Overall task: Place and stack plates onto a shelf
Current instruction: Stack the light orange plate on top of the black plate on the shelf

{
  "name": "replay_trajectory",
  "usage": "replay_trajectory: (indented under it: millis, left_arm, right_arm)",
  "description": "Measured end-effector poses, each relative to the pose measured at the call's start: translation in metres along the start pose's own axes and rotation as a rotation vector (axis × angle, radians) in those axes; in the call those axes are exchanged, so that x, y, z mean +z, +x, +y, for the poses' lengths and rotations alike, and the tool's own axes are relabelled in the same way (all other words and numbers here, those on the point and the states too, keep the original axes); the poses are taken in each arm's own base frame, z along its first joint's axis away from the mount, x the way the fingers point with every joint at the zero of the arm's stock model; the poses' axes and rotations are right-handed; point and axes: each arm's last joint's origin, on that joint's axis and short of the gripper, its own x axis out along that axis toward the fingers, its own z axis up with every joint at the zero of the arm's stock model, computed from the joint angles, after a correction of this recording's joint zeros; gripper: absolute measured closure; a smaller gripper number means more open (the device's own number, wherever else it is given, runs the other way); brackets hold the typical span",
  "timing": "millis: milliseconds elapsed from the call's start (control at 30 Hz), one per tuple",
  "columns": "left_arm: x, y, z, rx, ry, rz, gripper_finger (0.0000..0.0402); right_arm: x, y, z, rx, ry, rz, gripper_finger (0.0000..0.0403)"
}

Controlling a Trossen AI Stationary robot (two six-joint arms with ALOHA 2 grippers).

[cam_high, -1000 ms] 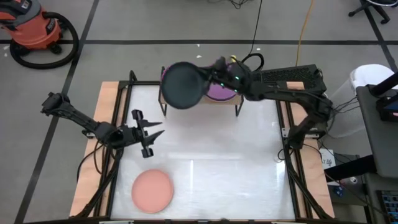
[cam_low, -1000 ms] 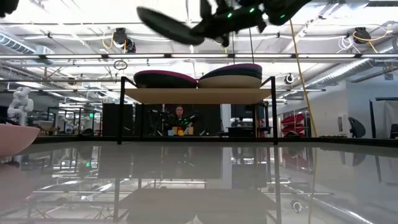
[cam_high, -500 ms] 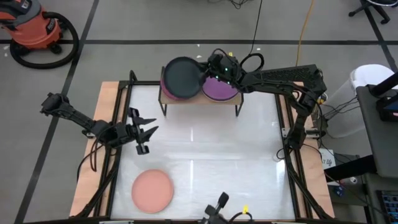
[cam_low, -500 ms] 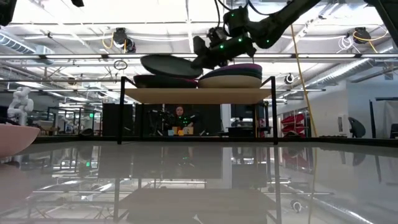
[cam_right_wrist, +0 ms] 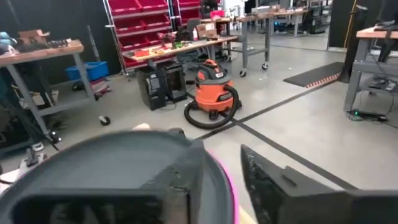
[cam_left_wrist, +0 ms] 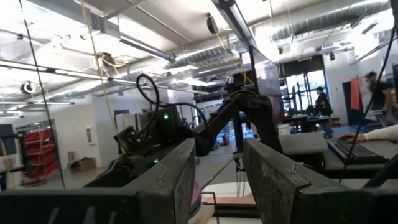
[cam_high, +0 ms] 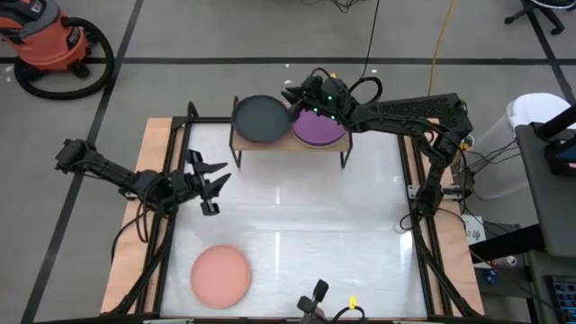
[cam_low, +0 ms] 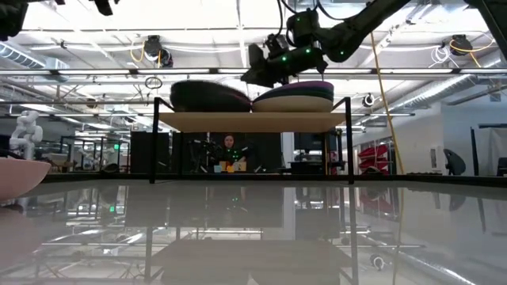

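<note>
The shelf (cam_high: 286,143) stands at the table's far edge and carries two stacks of plates. A dark grey plate (cam_high: 259,119) lies flat on top of the left stack (cam_low: 210,96). A purple plate (cam_high: 318,127) tops the right stack (cam_low: 295,96). My right gripper (cam_high: 292,95) is open at the dark grey plate's right rim, just above it (cam_low: 261,70). A salmon pink plate (cam_high: 220,274) rests flat on the table near its near left corner. My left gripper (cam_high: 212,172) hangs open over the table's left side, clear of everything. My right gripper comes in level from the table's right. One finger (cam_right_wrist: 186,177) stands over the dark grey plate's right rim (cam_right_wrist: 214,186), the other (cam_right_wrist: 267,183) beside it. I cannot tell whether either finger touches the plate. The plate lies flat on the left stack.
The white table top (cam_high: 306,225) spreads between the shelf and the salmon plate. A small dark device (cam_high: 315,297) sits at the near edge. Wooden side rails (cam_high: 151,153) and black frame bars border the table. An orange vacuum (cam_high: 49,40) stands on the floor beyond.
My right gripper has moved down and toward the far edge. The dark grey plate it carried, first tilted high above the shelf, has come down flat onto the left stack. My left gripper has drifted a little toward the far edge.
</note>
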Motion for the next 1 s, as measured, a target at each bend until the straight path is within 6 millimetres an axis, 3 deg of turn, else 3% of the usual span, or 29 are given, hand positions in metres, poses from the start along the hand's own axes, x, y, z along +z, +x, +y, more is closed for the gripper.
replay_trajectory:
  millis: [133, 267, 467, 600, 800, 1000]
  left_arm:
    - [-0.001, 0.001, 0.001, -0.009, -0.021, -0.003, 0.0259]
    - [-0.003, 0.002, -0.001, -0.009, -0.03, 0.048, 0.0259]
    - [0.006, 0.024, -0.013, -0.027, 0.004, 0.333, 0.0259]
    - [0.007, 0.043, -0.028, -0.059, -0.016, 0.462, 0.0259]
    - [-0.009, 0.062, -0.049, -0.138, 0.037, 0.636, 0.0259]
    - [-0.027, 0.065, -0.059, -0.358, -0.085, 0.945, 0.0259]
  right_arm:
    - [0.006, -0.006, 0.003, 0.057, 0.003, 0.023, 0.0273]
    - [0.03, -0.027, 0.012, 0.224, 0.012, 0.034, 0.0251]
    - [0.076, -0.089, 0.04, 0.338, -0.098, 0.06, 0.0253]
    - [0.095, -0.134, 0.063, 0.399, -0.193, 0.09, 0.0258]
    - [0.104, -0.191, 0.09, 0.496, -0.217, 0.175, 0.0259]
    - [0.1, -0.23, 0.111, 0.452, -0.269, 0.26, 0.0259]
